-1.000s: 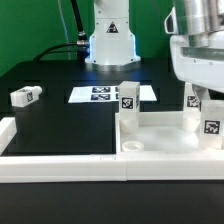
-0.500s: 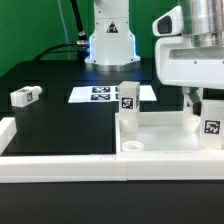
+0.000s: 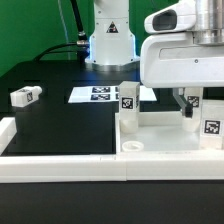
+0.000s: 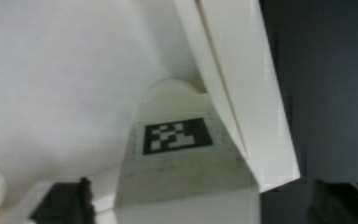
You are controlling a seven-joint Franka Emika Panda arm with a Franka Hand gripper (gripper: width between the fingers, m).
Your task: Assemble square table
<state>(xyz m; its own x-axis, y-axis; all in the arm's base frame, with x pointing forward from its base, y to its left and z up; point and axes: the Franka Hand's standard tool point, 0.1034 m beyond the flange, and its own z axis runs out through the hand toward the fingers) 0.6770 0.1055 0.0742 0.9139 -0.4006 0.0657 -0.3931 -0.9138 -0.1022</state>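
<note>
The square table's white panel [image 3: 160,143] lies at the exterior view's right, against the front wall. Tagged white legs stand upright on it at the far-left [image 3: 128,98] and near-right [image 3: 211,126] corners. A further leg [image 3: 196,101] stands at the back, partly hidden by my hand. My gripper [image 3: 185,103] hangs over the near-right leg. In the wrist view the gripper [image 4: 197,206] is open, with a dark finger [image 4: 62,204] on each side of a tagged leg [image 4: 176,137] and a gap showing beside it. One loose leg [image 3: 25,96] lies far off at the left.
The marker board [image 3: 98,94] lies flat at the back middle. A long low white border wall [image 3: 60,166] runs along the front and turns up at the left. The robot's base [image 3: 108,35] stands behind the board.
My hand has turned at the wrist, still covering the back right of the panel. Legs and panel have not moved.
</note>
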